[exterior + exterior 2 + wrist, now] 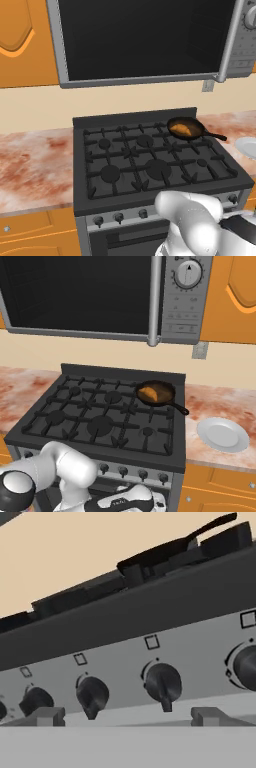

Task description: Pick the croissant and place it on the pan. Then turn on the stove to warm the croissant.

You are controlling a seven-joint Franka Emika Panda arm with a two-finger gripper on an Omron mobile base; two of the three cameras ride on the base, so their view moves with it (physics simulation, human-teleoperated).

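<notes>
Croissant: I see the croissant (182, 130) lying inside the pan, on the left part of it
Pan: the pan (186, 128) sits on the back right burner of the stove, and its thin black handle sticks out to the right, toward the counter
Stove: the stove (150, 160) is black with grates on top, and it has a grey front panel with a row of dark knobs (162, 682)
My gripper: the gripper (129, 716) is down low in front of the knob panel; its two finger tips (47, 715) are spread wide apart and hold nothing
Knobs up close: in the hand view two knobs sit between my finger tips, just above them; I cannot tell if the tips touch the panel
Plate: a white plate (223, 434) rests on the counter to the right of the stove, near the pan handle
Above the stove: a big dark microwave (100, 293) hangs over it
</notes>
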